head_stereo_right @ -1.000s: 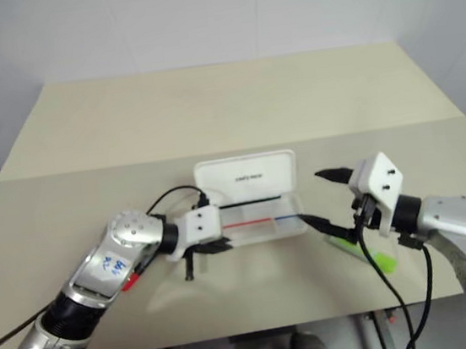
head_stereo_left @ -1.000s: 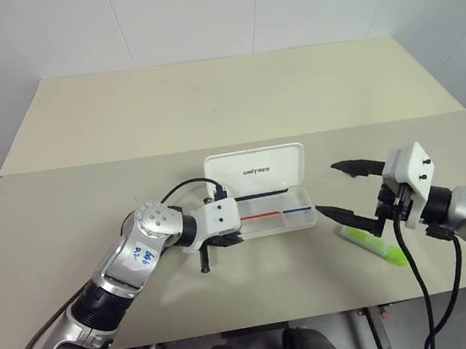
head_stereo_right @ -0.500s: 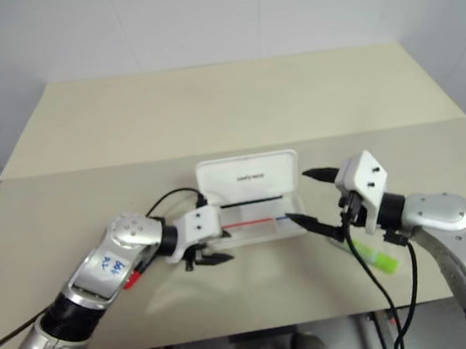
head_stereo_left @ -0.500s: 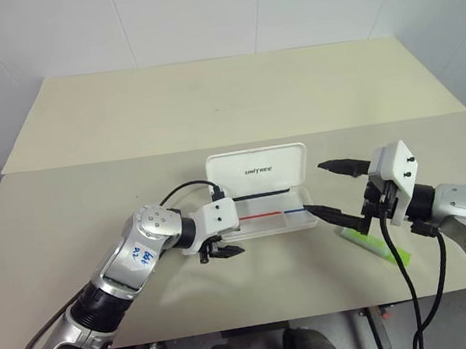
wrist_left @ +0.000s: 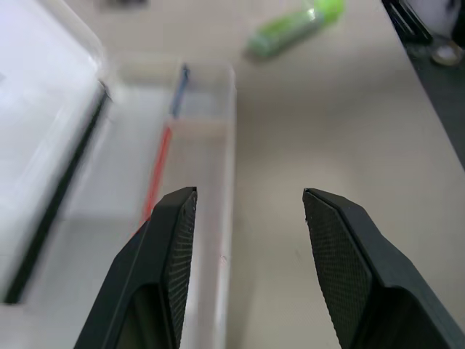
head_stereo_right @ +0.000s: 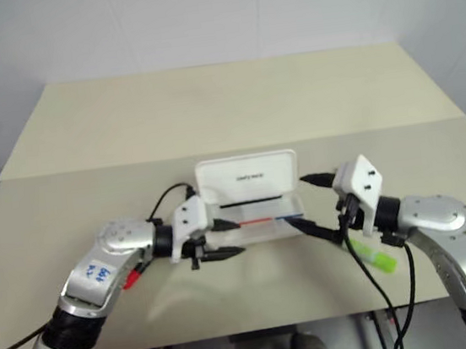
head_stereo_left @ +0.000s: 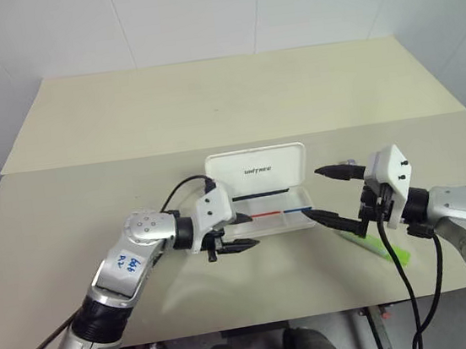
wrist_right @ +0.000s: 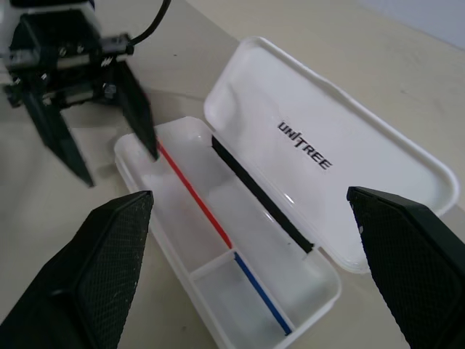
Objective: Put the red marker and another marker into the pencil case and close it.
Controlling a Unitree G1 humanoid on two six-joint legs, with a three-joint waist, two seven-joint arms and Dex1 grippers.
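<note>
Left eye view: pencil case [head_stereo_left: 263, 196] lies open on the bench [head_stereo_left: 207, 101] between both fingers. Left fingers [head_stereo_left: 238, 232] parted, empty. Right fingers [head_stereo_left: 327, 194] spread wide, empty; lime-green marker [head_stereo_left: 382, 247] just beneath them.

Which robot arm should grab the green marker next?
Probably the right. Its open claw hangs right beside the green marker. The left claw sits at the far end of the open pencil case.

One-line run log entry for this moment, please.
pencil case: open, no marker inside | left gripper: open, at case's left end | right gripper: open, near lime-green marker | red marker: by left forearm
</note>
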